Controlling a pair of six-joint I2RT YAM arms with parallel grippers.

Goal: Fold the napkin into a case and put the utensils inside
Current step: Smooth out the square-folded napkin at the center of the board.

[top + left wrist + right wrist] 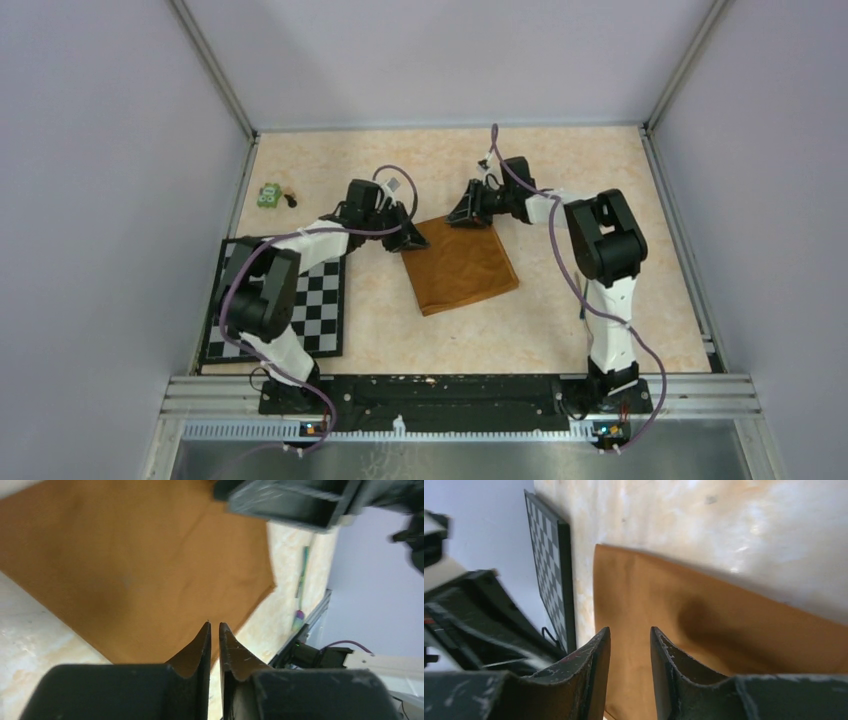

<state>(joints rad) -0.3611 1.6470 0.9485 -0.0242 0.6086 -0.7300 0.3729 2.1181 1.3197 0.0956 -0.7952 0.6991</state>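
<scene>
Over napkin's point(460, 265) far edge: my left tool point(215, 625) barely ajar, right tool point(629, 630) open; utensils point(302, 572) plain only from left wrist.

we see the napkin point(460, 265) as matt woven cloth, soft, with faint creases. the table point(600, 165) looks smooth and hard, marbled, with a slight sheen. the fingers point(594, 657) are matt black plastic, scuffed pale along the edges. the mat point(328, 300) looks flat and matt. a utensil point(302, 572) carries a glossy green-to-purple sheen, though blurred. the rail point(700, 392) is bare ribbed metal.
</scene>
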